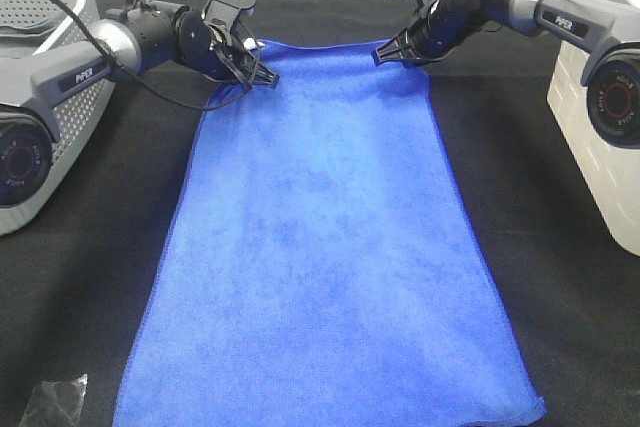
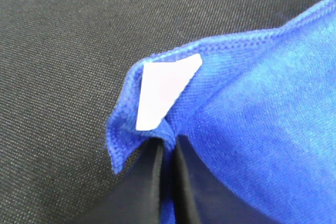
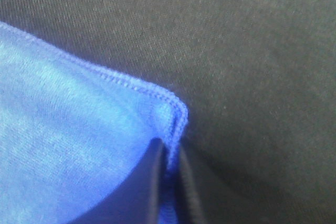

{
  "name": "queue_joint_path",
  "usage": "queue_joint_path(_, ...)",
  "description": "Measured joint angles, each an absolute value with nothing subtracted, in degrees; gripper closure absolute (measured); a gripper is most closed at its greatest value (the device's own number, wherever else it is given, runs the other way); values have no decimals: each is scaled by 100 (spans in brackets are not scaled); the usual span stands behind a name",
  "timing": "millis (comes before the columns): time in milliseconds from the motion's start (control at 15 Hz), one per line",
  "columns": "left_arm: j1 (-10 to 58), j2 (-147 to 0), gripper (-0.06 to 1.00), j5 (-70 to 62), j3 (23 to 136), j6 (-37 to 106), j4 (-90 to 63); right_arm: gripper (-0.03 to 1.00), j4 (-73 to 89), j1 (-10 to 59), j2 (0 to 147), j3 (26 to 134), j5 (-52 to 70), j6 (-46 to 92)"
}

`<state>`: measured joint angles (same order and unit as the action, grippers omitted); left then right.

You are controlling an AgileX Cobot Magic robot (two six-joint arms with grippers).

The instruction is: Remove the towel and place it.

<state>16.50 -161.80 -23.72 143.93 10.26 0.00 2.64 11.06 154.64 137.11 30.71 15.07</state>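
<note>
Left to right in the exterior high view. Far left and far right edges: white baskets on the black tablecloth (image 1: 90, 277), grey arms reaching in above them. Upper left: left gripper (image 1: 268, 78), jaws nearly together, pinching the far left corner of the towel (image 1: 320, 247). In the left wrist view, same pinch seen close: dark fingers (image 2: 149, 182) narrow, blue cloth sandwiched between them, white tag (image 2: 165, 93) folded up just beyond the tips. Centre: towel spread flat from the upper middle of the frame down to the bottom edge, widening toward the lower corners. Upper right: right gripper (image 1: 383, 55), jaws likewise narrow, holding the far right corner; right wrist view confirms stitched hem (image 3: 176, 116) caught between the fingers (image 3: 152, 182). Lower left corner: small crumpled dark scrap (image 1: 50, 402), apart from the towel.

Step in hand, judged: both corners secured, placement pending. For a clean result, probably best to keep both pinches firm, move the two corners together at equal height and spacing, and avoid dragging the tablecloth.
</note>
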Motion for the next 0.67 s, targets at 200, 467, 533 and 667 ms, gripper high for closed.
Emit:
queue_joint_path(200, 1633, -16226, 49, -2011, 14393, 968, 0, 50, 264, 1106, 15464, 13711, 3037, 1427)
queue_joint_path(467, 1530, -16215, 23, -1799, 14393, 327, 625, 29, 195, 1100, 15453, 13711, 3071, 1295)
queue_joint_path(533, 1495, -16169, 22, -1937, 14393, 69, 922, 29, 155, 1100, 15401, 13711, 3180, 1278)
queue_joint_path(667, 1490, -15986, 22, -2447, 14393, -86, 1020, 29, 138, 1100, 15195, 13711, 3518, 1249)
